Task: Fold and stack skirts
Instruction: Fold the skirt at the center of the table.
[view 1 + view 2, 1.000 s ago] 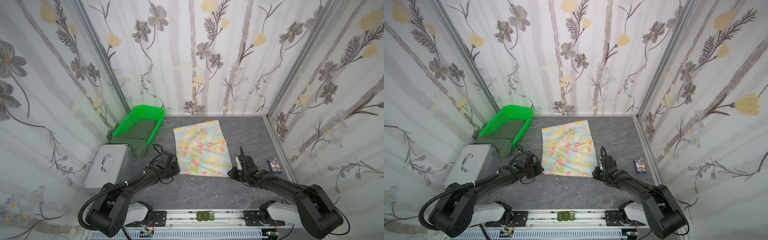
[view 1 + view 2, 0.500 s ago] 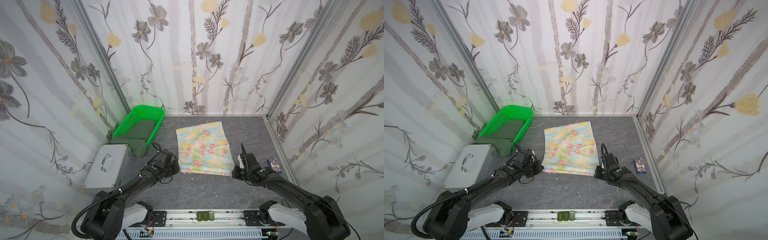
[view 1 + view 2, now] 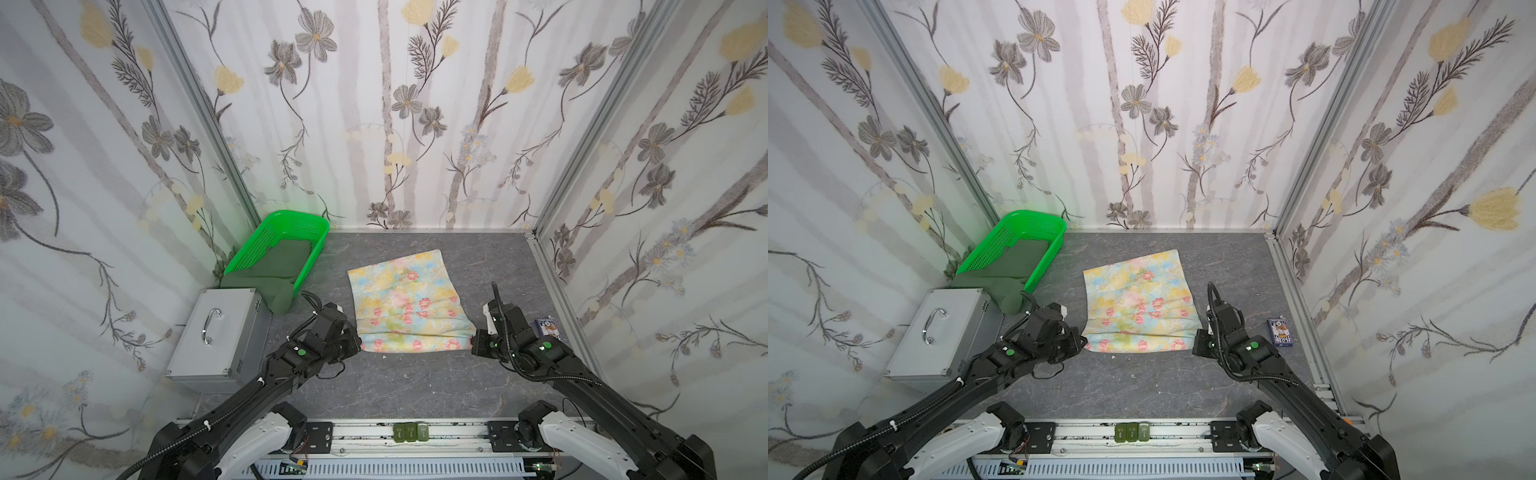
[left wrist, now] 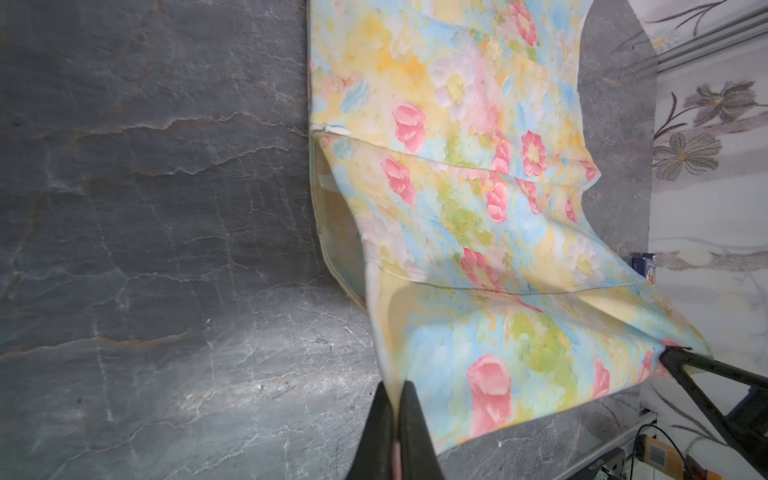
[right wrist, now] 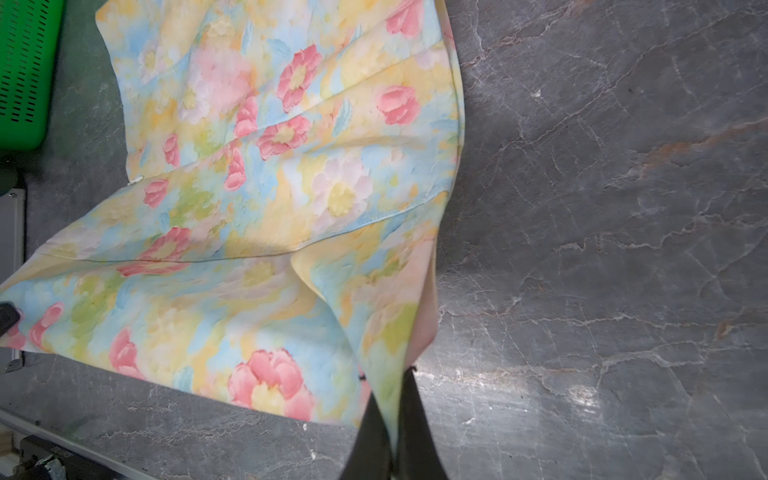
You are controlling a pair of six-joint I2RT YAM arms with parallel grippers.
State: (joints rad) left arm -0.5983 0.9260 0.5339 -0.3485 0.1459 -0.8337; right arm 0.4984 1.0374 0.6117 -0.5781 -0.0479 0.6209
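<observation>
1. Top views both showed the pale pastel yellow-blue cloth skirt with pink flowers [image 3: 407,299] [image 3: 1138,303] in the middle of the table. Its far part lay flat and its near edge was raised off the surface.
2. The left wrist view showed the black left gripper [image 4: 397,390] with its jaws pressed together on the skirt's near left corner, the cloth pinched thin between them.
3. The black right gripper [image 5: 399,386] was likewise closed tight on the near right corner. The hem hung stretched between the two grippers.
4. The plain dark green cloth skirt [image 3: 286,266] lay in the bright green plastic mesh basket [image 3: 299,218] at the far left corner. One end spilled over the basket's near rim onto the table.
5. A silver metal case with a chrome handle [image 3: 220,332] stood just beside that spilled end, by the left wall.
6. A small blue box of playing cards [image 3: 547,328] lay by the right wall, near the right gripper and apart from the floral skirt.
7. The dark grey stone-patterned table top [image 3: 415,386] was enclosed on three sides by walls papered with grey and yellow flowers [image 3: 415,124].
8. A metal rail [image 3: 407,432] ran along the front edge.
</observation>
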